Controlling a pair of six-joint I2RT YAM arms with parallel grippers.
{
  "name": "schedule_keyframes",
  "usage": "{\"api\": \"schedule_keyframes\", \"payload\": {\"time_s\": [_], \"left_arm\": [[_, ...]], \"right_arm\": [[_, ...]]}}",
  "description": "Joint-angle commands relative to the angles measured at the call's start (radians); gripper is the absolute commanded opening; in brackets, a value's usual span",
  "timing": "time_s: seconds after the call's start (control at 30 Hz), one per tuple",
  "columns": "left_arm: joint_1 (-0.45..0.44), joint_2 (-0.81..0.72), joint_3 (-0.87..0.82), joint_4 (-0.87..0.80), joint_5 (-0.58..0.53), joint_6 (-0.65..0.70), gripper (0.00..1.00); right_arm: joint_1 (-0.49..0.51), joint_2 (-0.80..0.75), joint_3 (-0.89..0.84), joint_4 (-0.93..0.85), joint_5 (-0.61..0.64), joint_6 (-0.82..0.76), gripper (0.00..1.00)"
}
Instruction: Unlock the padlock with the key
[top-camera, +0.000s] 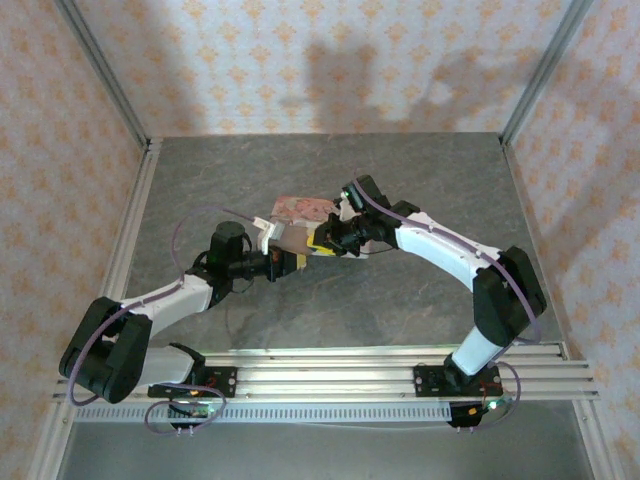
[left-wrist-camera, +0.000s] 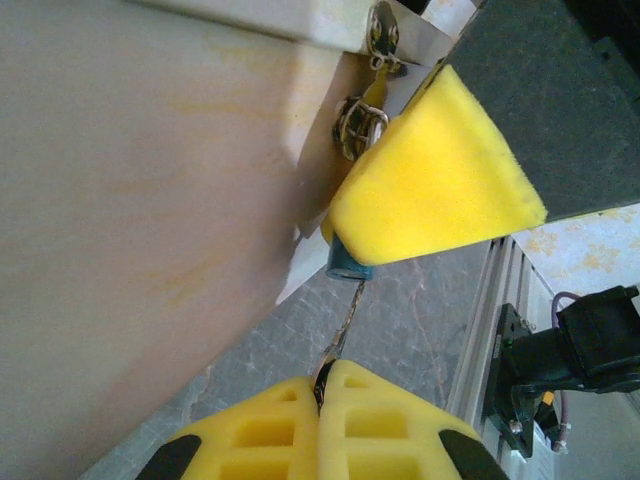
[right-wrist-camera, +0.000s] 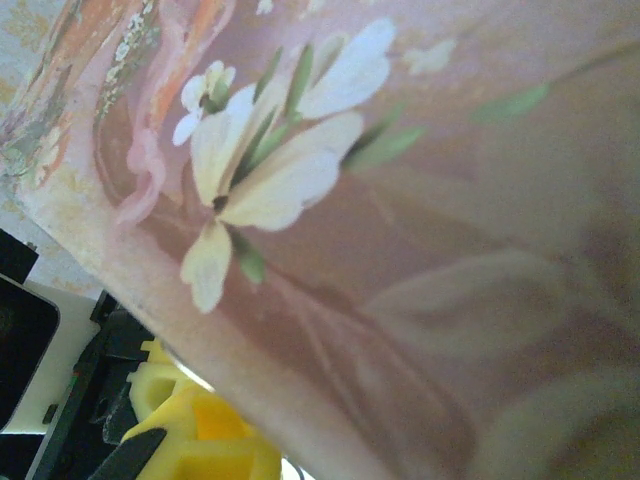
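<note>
Frame bottom: left gripper (left-wrist-camera: 322, 388) pads pinched tight on thin key (left-wrist-camera: 343, 322) leading up to teal padlock (left-wrist-camera: 347, 266). One pad (left-wrist-camera: 430, 180) of right gripper (top-camera: 324, 242) overlaps padlock; opening cannot be told.

The left arm (top-camera: 165, 298) and right arm (top-camera: 440, 250) had white shells between black joint housings, with thin lilac cables (top-camera: 177, 240) looping alongside. The left pincer (left-wrist-camera: 322, 385) had yellow foam pads (left-wrist-camera: 385, 430) with square hollows. Black base plates (top-camera: 445, 380) carried small green lights (top-camera: 490, 404).

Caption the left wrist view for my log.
Left gripper, jaws shut on the thin key, which runs up to the teal padlock beside the tin.
</note>
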Motion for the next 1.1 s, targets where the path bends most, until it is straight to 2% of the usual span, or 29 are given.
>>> {"api": "schedule_keyframes", "payload": {"time_s": [0.0,1.07], "left_arm": [[-0.008,0.016,0.029,0.006,-0.032,-0.009,0.0],[-0.002,-0.029,0.003,0.07,-0.035,-0.05,0.0]], "right_arm": [[-0.001,-0.045,0.004,0.06,-0.03,-0.013,0.0],[-0.001,-0.031,-0.007,0.094,-0.03,0.01,0.0]]}}
